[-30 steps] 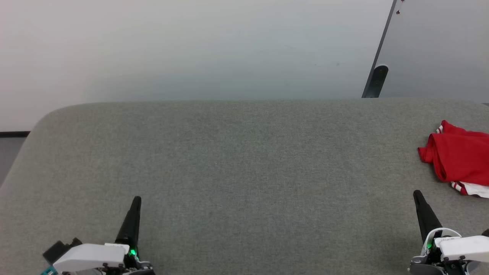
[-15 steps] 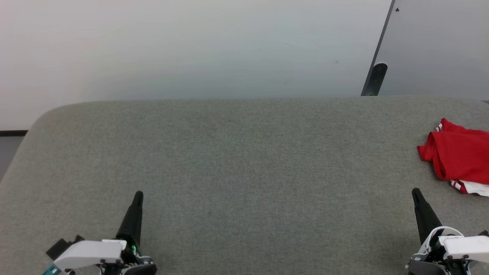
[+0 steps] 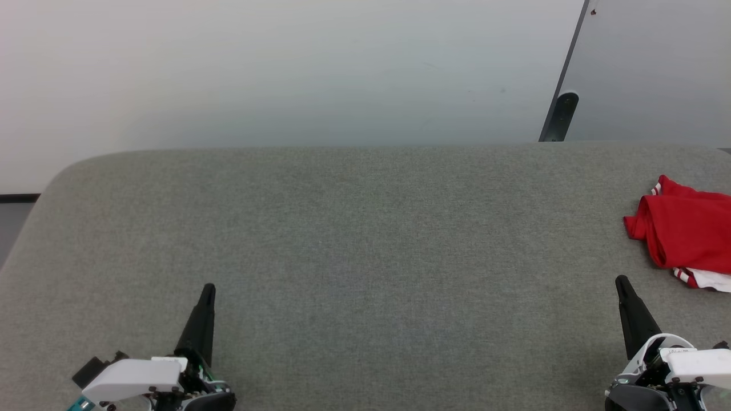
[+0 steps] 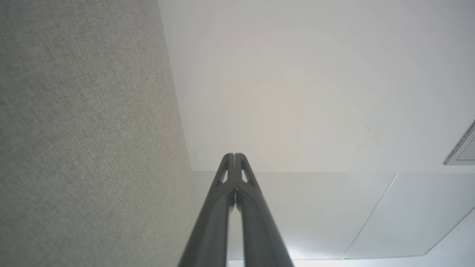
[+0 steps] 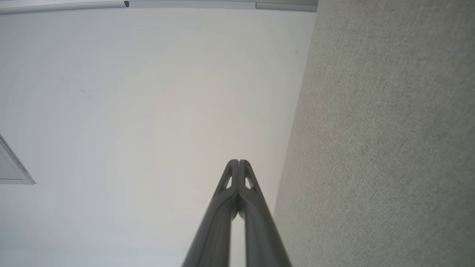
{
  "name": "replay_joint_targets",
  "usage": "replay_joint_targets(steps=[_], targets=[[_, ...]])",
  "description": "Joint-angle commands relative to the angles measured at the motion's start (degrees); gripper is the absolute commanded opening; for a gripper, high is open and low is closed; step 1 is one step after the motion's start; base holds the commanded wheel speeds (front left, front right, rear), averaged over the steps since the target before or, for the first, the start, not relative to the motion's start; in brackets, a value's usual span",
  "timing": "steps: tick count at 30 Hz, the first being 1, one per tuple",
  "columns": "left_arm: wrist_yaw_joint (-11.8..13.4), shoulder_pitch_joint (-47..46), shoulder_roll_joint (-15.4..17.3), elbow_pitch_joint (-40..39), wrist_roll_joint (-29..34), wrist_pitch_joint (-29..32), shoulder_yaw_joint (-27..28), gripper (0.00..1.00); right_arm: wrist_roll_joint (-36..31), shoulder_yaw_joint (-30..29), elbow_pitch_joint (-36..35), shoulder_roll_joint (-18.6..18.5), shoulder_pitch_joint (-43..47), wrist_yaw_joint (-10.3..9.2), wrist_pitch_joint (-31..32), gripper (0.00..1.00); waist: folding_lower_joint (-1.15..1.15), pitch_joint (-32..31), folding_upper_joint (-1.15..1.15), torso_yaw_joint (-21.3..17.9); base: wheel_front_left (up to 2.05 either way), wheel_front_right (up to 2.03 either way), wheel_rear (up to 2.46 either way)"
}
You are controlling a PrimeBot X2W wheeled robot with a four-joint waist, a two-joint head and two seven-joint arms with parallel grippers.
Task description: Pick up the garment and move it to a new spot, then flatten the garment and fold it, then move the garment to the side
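Grey woven surface (image 3: 365, 240) covers the lower head view, with a rounded corner at far left and a pale wall (image 3: 285, 68) behind. Garment (image 3: 682, 240) lies bunched on the surface at the far right, cut off by the frame edge: red folds on top, a white patch with red-white striped trim at its near edge, more striped trim at its top left. Left gripper (image 3: 208, 288) sits low left, its fingers pressed together into one dark point aimed up the view. It pinches nothing, has bare surface around it and is well apart from the garment. Right gripper (image 3: 621, 281) sits low right, fingers also pressed together and pinching nothing; its tip is near the garment's lower left corner but not touching it. Neither tip rests on the surface; both hang well above it. Left wrist view: the two fingers meet at the tip, with the surface down the left side and the wall and pale panels on the right. Right wrist view: the fingers meet at the tip, with the surface on the right and the wall on the left. Dark bar (image 3: 562, 117) with a rounded end stands behind the far edge at right, running up beside a grey panel (image 3: 657, 68).
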Motion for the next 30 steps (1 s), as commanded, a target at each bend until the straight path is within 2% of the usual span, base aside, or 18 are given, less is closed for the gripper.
replay_joint_targets(steps=[1, 30], targets=[[-0.33, -0.63, 0.07, -0.05, -0.17, 0.2, 0.16, 0.0, 0.21, 0.06, -0.1, 0.24, -0.12, 0.02, 0.07, 0.0, 0.0, 0.0, 0.0, 0.0, 0.0, 0.0, 0.0], [-0.32, -0.61, 0.07, -0.07, -0.18, 0.18, 0.14, 0.0, 0.22, 0.08, -0.1, 0.24, -0.12, 0.02, 0.05, 0.0, 0.0, 0.0, 0.0, 0.0, 0.0, 0.0, 0.0]])
